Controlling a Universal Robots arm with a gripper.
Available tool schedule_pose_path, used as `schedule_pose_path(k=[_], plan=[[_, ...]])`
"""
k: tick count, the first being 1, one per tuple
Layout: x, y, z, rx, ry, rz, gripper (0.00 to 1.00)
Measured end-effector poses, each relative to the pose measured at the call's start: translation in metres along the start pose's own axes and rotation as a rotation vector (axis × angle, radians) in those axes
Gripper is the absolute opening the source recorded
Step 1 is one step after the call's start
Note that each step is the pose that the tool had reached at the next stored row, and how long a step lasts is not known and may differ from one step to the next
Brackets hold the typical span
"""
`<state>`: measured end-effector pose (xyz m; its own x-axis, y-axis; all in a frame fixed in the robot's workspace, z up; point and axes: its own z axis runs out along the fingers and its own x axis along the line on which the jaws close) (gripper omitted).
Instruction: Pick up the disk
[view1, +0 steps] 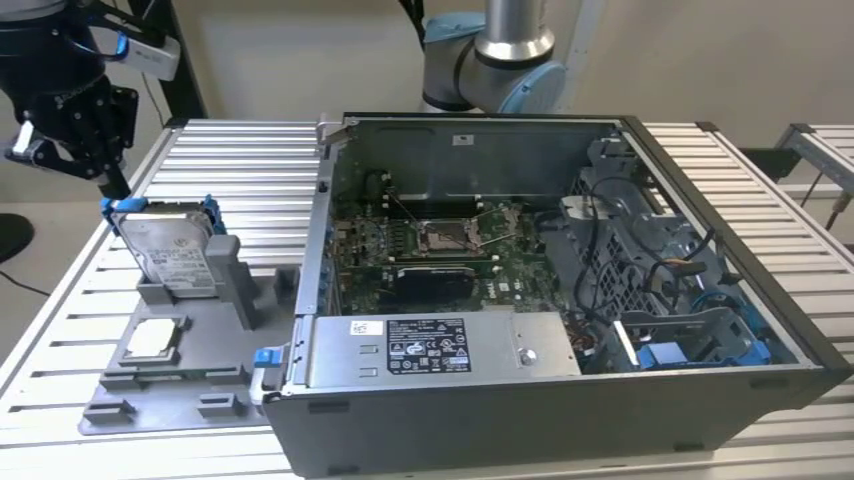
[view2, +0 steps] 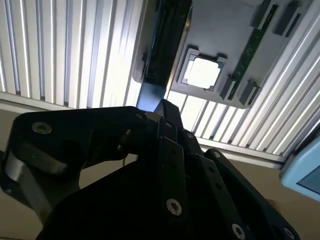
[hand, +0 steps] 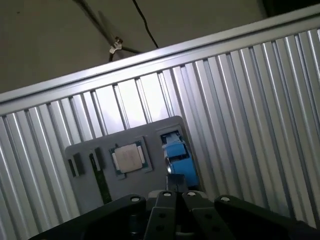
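Exterior view: the disk (view1: 176, 250) stands on edge in a slot of the grey fixture (view1: 160, 395), near the counter (view1: 240, 160) edge at the exterior view's left, beside the open computer case (view1: 721, 200). The pincer (view1: 116, 188) hovers just above the disk's upper corner, apart from it.

Second wrist view: we note the pincer (view2: 161, 106) narrow, jaws drawn together, holding nothing. The disk (view2: 165, 50) lies edge-on beyond its tip.

First wrist view: the disk (hand: 177, 155) sits just beyond the pincer (hand: 176, 192).

We judge the disk stiff, fairly heavy, shock-sensitive and slick-faced. Best hold: across both flat faces near the top edge.
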<state>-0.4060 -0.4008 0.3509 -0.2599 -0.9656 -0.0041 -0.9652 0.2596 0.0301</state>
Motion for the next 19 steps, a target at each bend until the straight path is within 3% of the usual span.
schedule_pose_path(k=[3, 18, 19], plan=[[0.0000, 0.0000, 0.0001, 0.0025, 0.0009, -0.053, 0.00], [0.0000, 0.0001, 0.0002, 0.0027, 0.0006, -0.062, 0.00], [0.0000, 0.0001, 0.0002, 0.0027, 0.0006, -0.063, 1.00]])
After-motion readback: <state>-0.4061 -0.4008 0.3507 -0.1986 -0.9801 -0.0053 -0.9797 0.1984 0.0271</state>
